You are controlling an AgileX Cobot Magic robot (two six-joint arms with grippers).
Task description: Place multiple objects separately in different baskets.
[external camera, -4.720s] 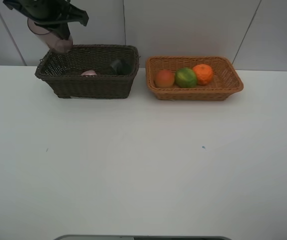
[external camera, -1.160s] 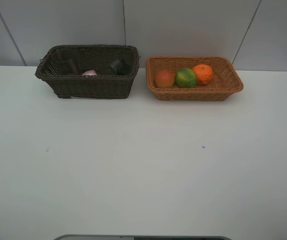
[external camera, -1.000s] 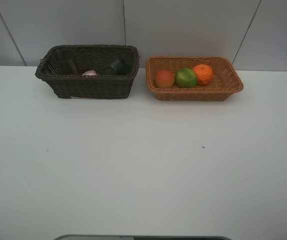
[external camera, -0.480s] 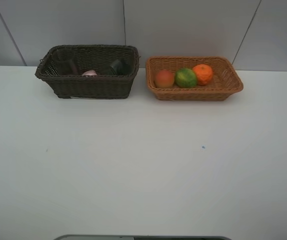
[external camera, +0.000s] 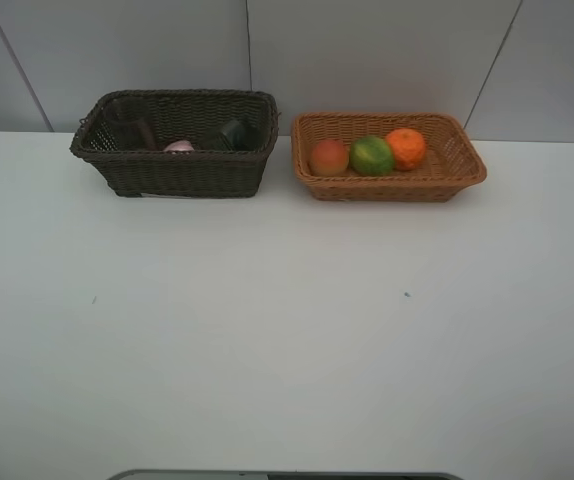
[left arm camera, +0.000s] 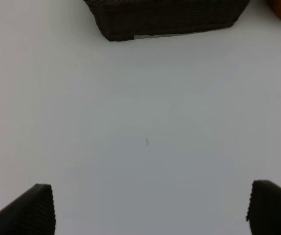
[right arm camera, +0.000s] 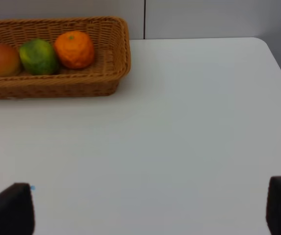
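Observation:
The dark brown basket point(external camera: 172, 172) stands at the back left of the white table; it also shows in the left wrist view point(left arm camera: 170, 19). In it I see the pink bottle point(external camera: 178, 147), the dark bottle point(external camera: 235, 132) and the mauve cup point(external camera: 145, 133), all partly hidden by its wall. The orange-tan basket point(external camera: 392, 186) at the back right holds the red-yellow fruit point(external camera: 329, 157), the green fruit point(external camera: 372, 155) and the orange point(external camera: 406, 148); the right wrist view shows them too point(right arm camera: 73, 49). My left gripper point(left arm camera: 150, 208) and right gripper point(right arm camera: 150, 208) are open and empty above the bare table.
The white table point(external camera: 287, 330) stretches from the baskets to the front edge. A grey panelled wall point(external camera: 367, 50) rises behind the baskets. Neither arm shows in the exterior high view.
The left arm, which held the mauve cup over the dark basket, has left the exterior view; the cup now lies in that basket. Nothing on the table has moved in the last second.

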